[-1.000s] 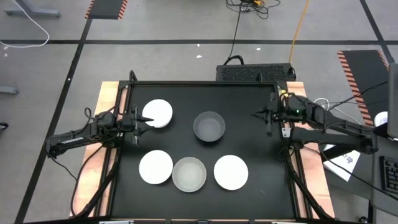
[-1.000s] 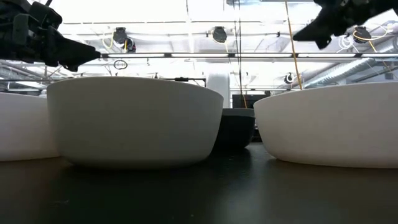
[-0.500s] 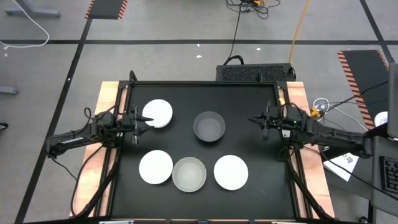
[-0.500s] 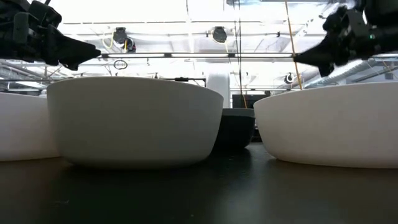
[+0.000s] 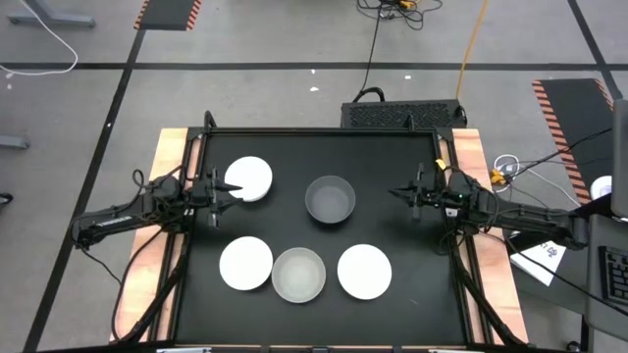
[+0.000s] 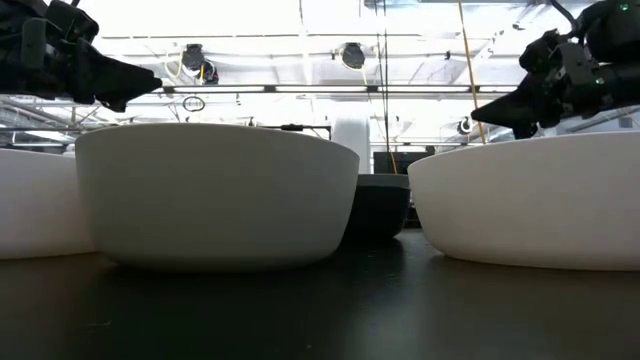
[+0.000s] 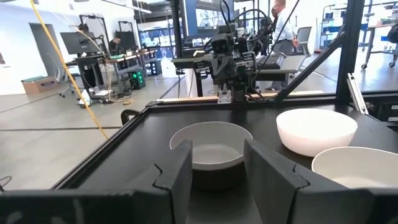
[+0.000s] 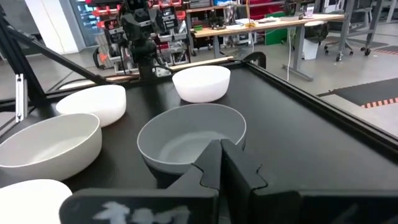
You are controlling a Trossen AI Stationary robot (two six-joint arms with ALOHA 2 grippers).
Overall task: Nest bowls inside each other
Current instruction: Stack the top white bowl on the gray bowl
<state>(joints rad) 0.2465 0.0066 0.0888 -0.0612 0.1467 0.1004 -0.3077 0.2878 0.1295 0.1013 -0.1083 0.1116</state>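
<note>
Five bowls show in the high view. A white bowl (image 5: 249, 179) sits far left, a dark grey bowl (image 5: 330, 199) in the middle. Along the near edge stand a white bowl (image 5: 245, 263), a pale grey bowl (image 5: 298, 275) and a white bowl (image 5: 364, 271). Each rests on its base; no separate black bowl shows. My left gripper (image 5: 222, 191) hangs open in the air at the far-left white bowl's edge; its wrist view looks through the gap (image 7: 217, 171) at the dark grey bowl (image 7: 211, 146). My right gripper (image 5: 400, 192) is shut (image 8: 221, 165), right of the dark grey bowl (image 8: 189, 140) and above the table.
The black table top has a raised rim (image 5: 324, 131) all round. Bare surface lies between the dark grey bowl and my right gripper. In the low view the near bowls (image 6: 215, 195) (image 6: 530, 200) stand in front, with the dark bowl (image 6: 378, 207) behind. People stand in the room beyond.
My right gripper has moved toward the table's left, closer to the dark grey bowl, and has come down. The bowls have not moved.
</note>
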